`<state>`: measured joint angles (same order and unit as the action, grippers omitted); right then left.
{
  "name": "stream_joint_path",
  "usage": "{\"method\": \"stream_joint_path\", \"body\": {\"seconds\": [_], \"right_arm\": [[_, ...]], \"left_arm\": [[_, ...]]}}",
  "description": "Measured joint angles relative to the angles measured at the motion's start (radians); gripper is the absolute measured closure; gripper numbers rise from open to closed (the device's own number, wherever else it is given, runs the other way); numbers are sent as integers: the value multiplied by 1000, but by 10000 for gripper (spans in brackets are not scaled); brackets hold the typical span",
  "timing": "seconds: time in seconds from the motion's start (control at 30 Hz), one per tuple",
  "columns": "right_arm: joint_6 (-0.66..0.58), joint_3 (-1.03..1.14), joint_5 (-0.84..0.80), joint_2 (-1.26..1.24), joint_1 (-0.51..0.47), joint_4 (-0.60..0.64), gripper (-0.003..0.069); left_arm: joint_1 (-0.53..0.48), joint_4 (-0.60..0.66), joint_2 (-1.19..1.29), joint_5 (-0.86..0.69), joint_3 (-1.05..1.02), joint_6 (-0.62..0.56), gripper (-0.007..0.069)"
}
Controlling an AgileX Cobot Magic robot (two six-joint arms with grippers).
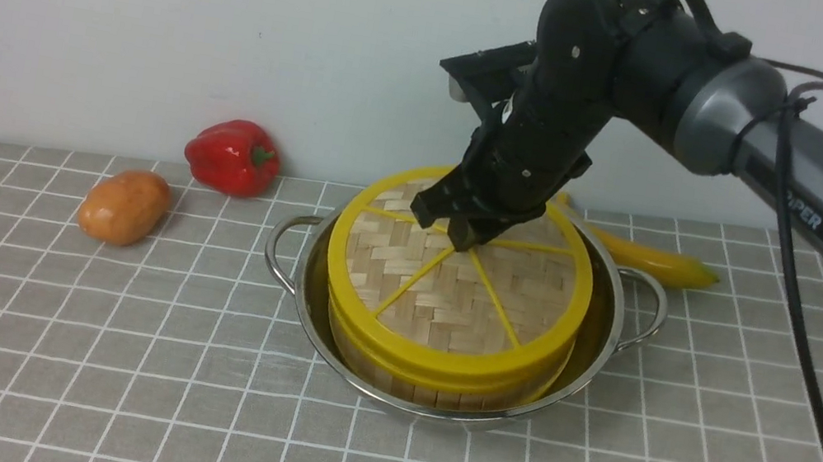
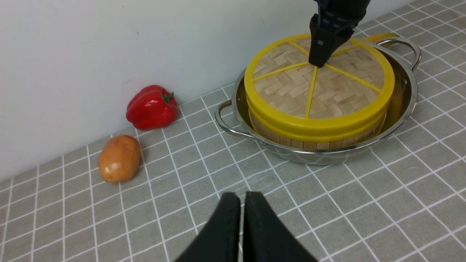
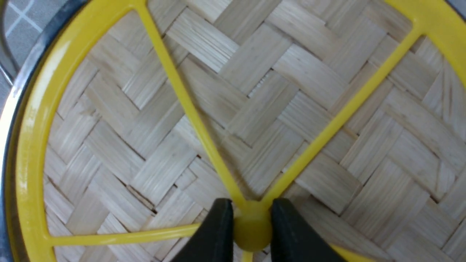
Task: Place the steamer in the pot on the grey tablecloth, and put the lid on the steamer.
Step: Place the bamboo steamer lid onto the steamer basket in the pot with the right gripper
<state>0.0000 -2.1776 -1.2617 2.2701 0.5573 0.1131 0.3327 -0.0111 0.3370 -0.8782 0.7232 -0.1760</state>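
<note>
**Front view:** The black two-fingered right tool (image 1: 461,233) points down onto the centre of the flat round woven-bamboo lid with a thick yellow rim and yellow spokes (image 1: 451,296). Its arm reaches in from two o'clock. The lid lies level on the round bamboo steamer with yellow rims (image 1: 434,395). The steamer stands inside the wide shiny stainless-steel pot with two loop handles (image 1: 606,331), on the grey tablecloth with a thin white grid (image 1: 108,347) that covers the tabletop. Seen from the pot, a red bell pepper (image 1: 233,155) lies at ten o'clock and a brown potato (image 1: 125,206) at nine o'clock. A yellow banana (image 1: 657,260) lies at two o'clock, just beyond the rim.

**Left wrist view:** The left tool (image 2: 242,222) hangs over bare cloth with its jaws pressed together and nothing between them. The pot, steamer and lid are well apart from it.

**Right wrist view:** The right tool's two black fingers (image 3: 218,233) are narrowed onto the lid's small yellow centre knob (image 3: 252,229), one touching each side and gripping it. The woven lid fills the frame.
</note>
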Motion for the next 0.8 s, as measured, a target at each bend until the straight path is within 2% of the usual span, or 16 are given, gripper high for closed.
{"method": "stream_joint_path", "body": {"seconds": [0.8], "right_arm": [[7,-9,11,17,-1,20,512]], "left_arm": [[0,0,0,-12,0,0,613]]}}
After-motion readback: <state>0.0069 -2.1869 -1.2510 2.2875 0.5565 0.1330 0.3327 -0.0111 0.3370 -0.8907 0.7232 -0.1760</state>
